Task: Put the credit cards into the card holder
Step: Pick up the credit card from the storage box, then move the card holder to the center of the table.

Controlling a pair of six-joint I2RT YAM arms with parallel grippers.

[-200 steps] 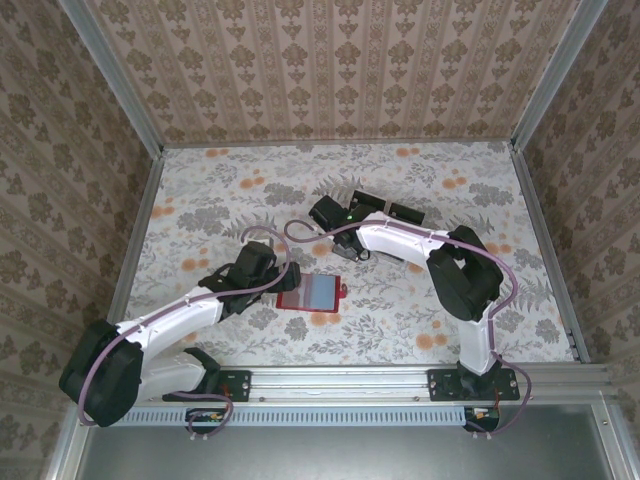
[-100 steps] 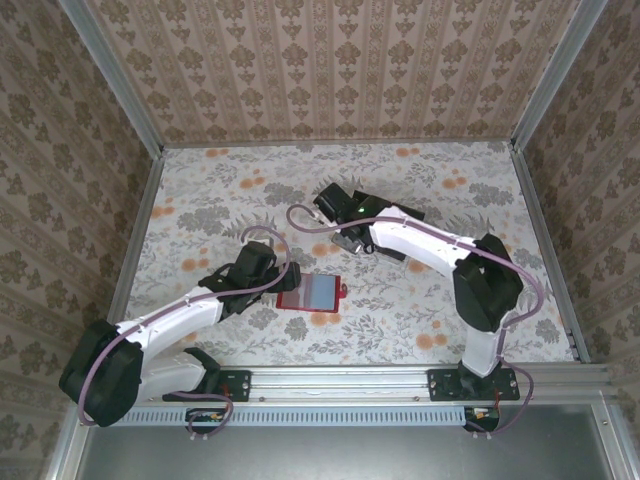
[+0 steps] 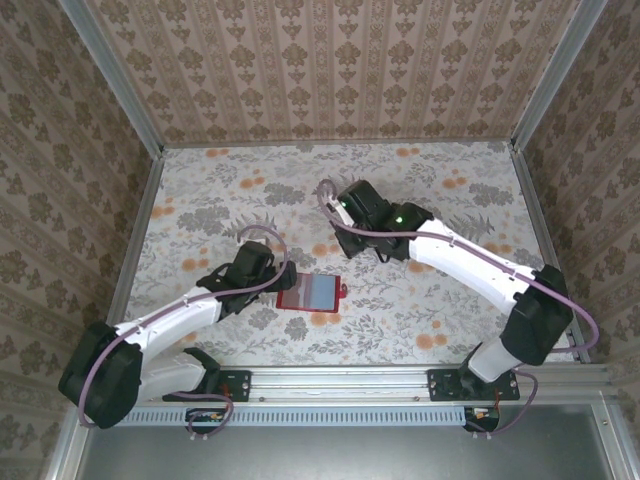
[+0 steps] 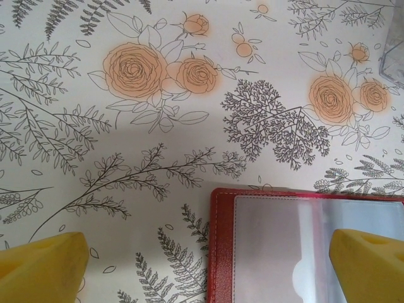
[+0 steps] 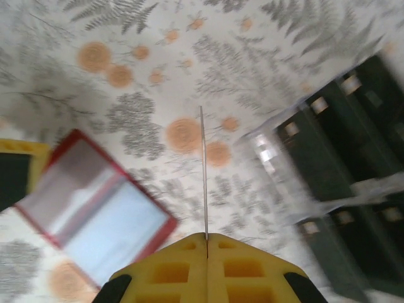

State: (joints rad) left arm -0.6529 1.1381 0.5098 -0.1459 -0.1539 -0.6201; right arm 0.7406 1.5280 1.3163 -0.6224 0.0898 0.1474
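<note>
On the flowery table [image 3: 200,190], the red card holder [image 3: 311,292] lay open in the middle. Your left tool [image 4: 203,270] stood wide apart at its edge. Your right tool [image 5: 206,245] was pinched on one thin card [image 5: 203,170] nearby.

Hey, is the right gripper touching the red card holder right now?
Apart. In the top view the right gripper sits farther back, with bare floral tabletop between it and the card holder.

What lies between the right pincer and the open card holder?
Nothing but bare flowered table between right pincer and card holder, per the right wrist view.
</note>
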